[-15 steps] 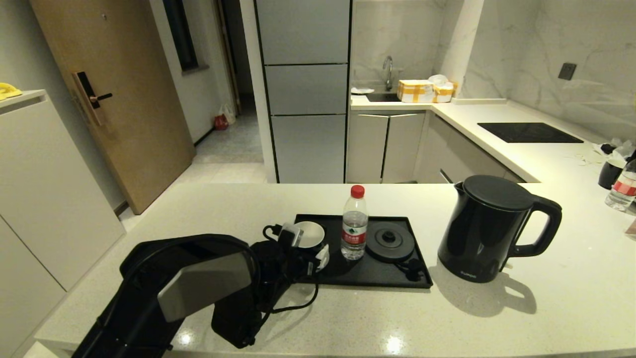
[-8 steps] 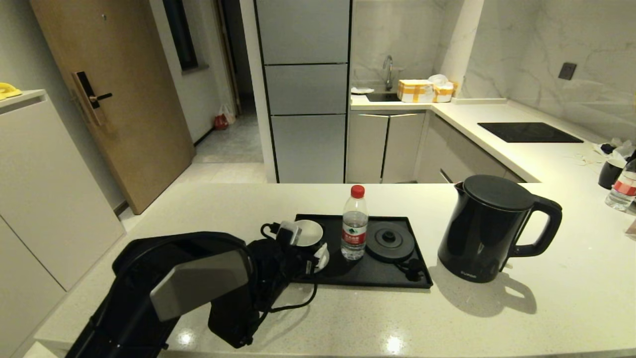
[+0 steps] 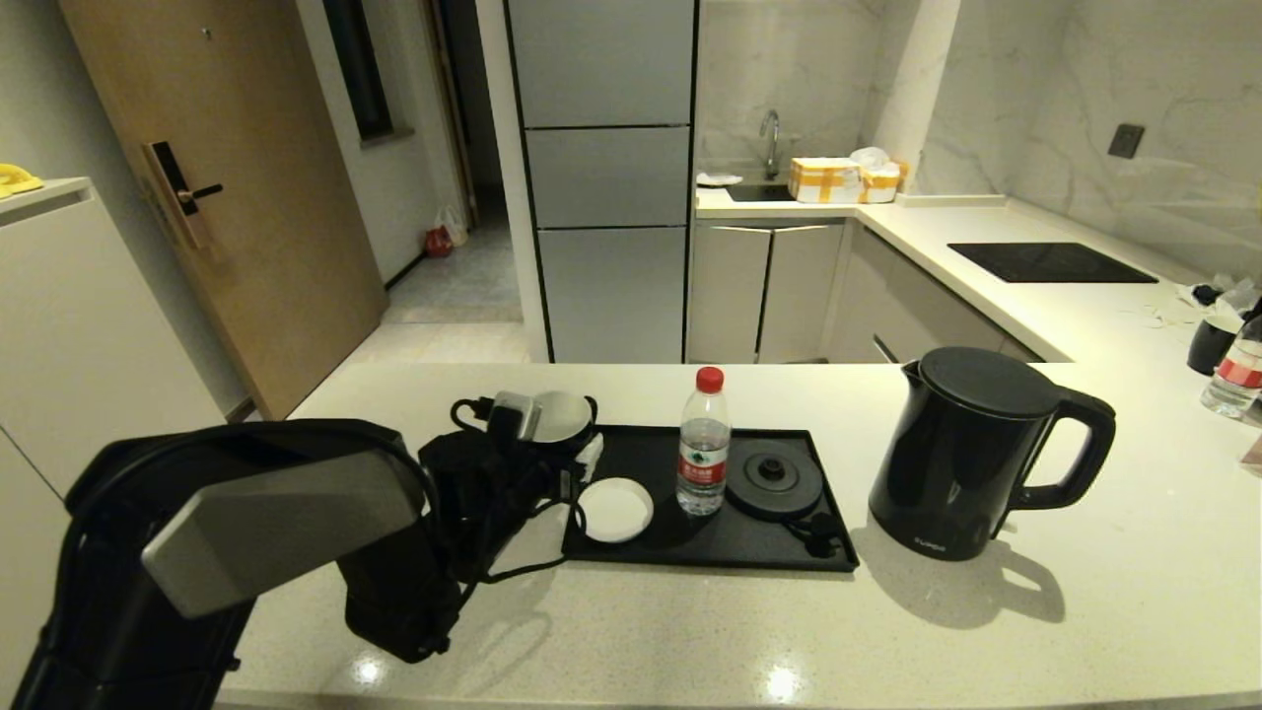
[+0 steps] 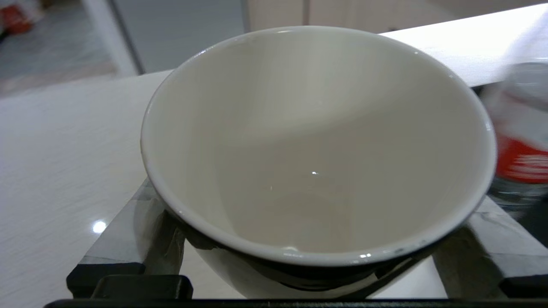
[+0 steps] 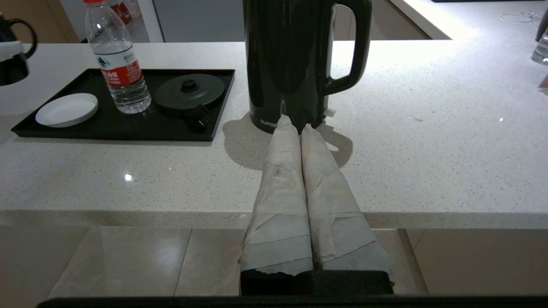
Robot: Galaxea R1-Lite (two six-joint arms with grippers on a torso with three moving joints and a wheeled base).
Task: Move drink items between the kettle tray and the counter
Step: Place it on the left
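My left gripper is shut on the black mug, which hangs above the counter just off the kettle tray's far-left corner. The mug's white inside fills the left wrist view, with a taped finger on each side. On the tray stand the water bottle with its red cap, the round kettle base and a white saucer. The black kettle stands on the counter to the tray's right. My right gripper is shut and empty, off the counter's front edge and facing the kettle.
A second bottle and a dark cup stand at the far right of the counter. A black cooktop lies behind them. The left arm's black bulk covers the counter's front left.
My left gripper has lifted the mug off the saucer and carried it left and away from me, past the tray's edge. The saucer now lies bare on the tray.
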